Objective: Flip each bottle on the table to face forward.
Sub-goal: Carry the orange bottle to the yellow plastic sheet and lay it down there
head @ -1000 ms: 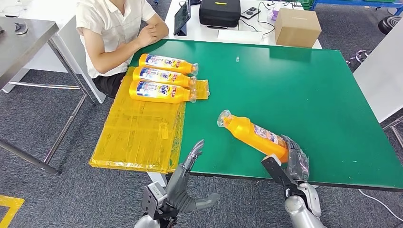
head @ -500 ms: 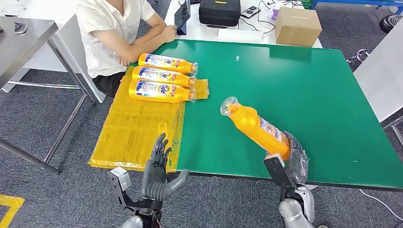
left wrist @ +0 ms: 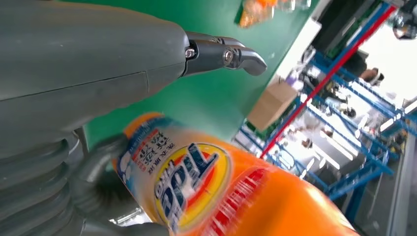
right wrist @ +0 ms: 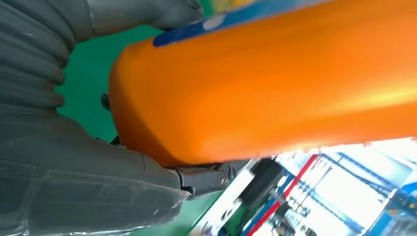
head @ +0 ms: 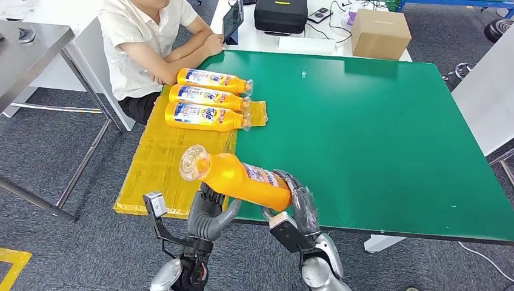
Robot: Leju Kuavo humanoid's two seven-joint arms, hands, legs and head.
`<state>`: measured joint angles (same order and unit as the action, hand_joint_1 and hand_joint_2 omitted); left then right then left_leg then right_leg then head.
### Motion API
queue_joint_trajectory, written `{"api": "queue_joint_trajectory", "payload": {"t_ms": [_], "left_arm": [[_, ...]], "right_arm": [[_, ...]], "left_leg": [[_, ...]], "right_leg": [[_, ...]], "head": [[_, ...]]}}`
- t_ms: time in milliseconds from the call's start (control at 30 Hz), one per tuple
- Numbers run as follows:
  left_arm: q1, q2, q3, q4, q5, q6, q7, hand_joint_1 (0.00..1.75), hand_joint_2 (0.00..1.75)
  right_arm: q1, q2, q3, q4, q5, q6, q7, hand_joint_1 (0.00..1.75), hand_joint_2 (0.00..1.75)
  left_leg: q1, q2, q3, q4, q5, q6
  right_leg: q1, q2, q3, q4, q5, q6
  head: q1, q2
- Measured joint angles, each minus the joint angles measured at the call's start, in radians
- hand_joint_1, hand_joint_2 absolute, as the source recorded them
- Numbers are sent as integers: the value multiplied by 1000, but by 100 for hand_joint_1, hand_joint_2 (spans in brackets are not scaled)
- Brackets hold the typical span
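My right hand [head: 299, 209] grips the base of an orange bottle [head: 248, 182] and holds it in the air over the front edge of the green table [head: 376, 133]. Its clear cap points left, towards the yellow mat [head: 170, 170]. My left hand [head: 209, 215] is raised just under the bottle's middle, fingers spread. In the left wrist view the label of the bottle [left wrist: 196, 187] is close to the palm and the fingers stand clear of it. The right wrist view has the bottle's [right wrist: 275, 78] plain orange side against the hand [right wrist: 74, 187]. Three more bottles [head: 206, 97] lie side by side on the mat's far end.
A person [head: 151, 42] sits at the table's far left corner, arms resting near the three bottles. On a white table behind are a cardboard box [head: 379, 33], a black case [head: 280, 15] and a tablet [head: 232, 23]. A metal table [head: 30, 48] stands to the left.
My right hand has lifted the orange bottle off the table and carried it left. The left hand has turned and moved until it is under the bottle.
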<state>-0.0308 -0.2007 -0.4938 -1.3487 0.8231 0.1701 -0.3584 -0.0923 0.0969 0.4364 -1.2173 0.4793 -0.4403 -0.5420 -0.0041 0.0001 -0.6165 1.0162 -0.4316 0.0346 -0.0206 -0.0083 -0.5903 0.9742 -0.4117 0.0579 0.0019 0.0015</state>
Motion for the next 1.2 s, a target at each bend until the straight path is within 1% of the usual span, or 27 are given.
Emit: {"api": "queue_joint_trajectory", "payload": {"t_ms": [200, 433, 700, 933, 967, 1067, 1100, 1167, 1200], "left_arm": [[-29, -4, -18, 24, -1, -34, -3, 0, 175], [-58, -13, -37, 40, -14, -39, -16, 0, 175], [-62, -16, -37, 30, -66, 6, -97, 0, 175], [-61, -16, -33, 24, -72, 13, -104, 0, 175], [-61, -15, -33, 22, -77, 13, -107, 3, 175], [-58, -15, -33, 12, -100, 9, -115, 134, 175], [-57, -15, -32, 8, -105, 7, -115, 175, 175], [-56, -15, -32, 2, -109, 5, -114, 175, 175], [-55, -15, -31, 1, -109, 5, -114, 175, 175]], "right_arm": [[-20, 1, 69, 5, -18, 19, -6, 175, 175], [-33, 1, 128, 21, -18, 29, -10, 175, 175], [-46, 2, 172, 41, -13, 53, -4, 175, 175], [-56, 2, 184, 52, -13, 54, -2, 175, 175], [-57, 2, 185, 53, -14, 54, -1, 175, 175], [-58, 2, 186, 54, -15, 54, 2, 175, 175], [-59, 2, 186, 55, -15, 54, 3, 173, 175], [-61, 2, 186, 55, -12, 56, 4, 163, 175], [-63, 2, 187, 55, -11, 58, 4, 152, 175]], "left_leg": [[0, 0, -1, 0, 0, 0], [0, 0, -1, 0, 0, 0], [0, 1, -1, 0, 0, 0], [0, 1, -1, 0, 0, 0], [0, 1, -1, 0, 0, 0], [0, 1, -1, 0, 0, 0], [0, 1, -1, 0, 0, 0], [0, 1, -1, 0, 0, 0], [0, 1, -1, 0, 0, 0]], "right_leg": [[0, 0, 0, 0, 0, 0], [0, 0, -1, 0, 0, 0], [0, 0, -1, 0, 0, 0], [0, 0, -1, 0, 0, 0], [0, 0, -1, 0, 0, 0], [0, 0, -1, 0, 0, 0], [0, 0, -1, 0, 0, 0], [0, 0, -1, 0, 0, 0], [0, 0, -1, 0, 0, 0]], "head": [[0, 0], [0, 0], [0, 0], [0, 0], [0, 0], [0, 0], [0, 0], [0, 0], [0, 0]]}}
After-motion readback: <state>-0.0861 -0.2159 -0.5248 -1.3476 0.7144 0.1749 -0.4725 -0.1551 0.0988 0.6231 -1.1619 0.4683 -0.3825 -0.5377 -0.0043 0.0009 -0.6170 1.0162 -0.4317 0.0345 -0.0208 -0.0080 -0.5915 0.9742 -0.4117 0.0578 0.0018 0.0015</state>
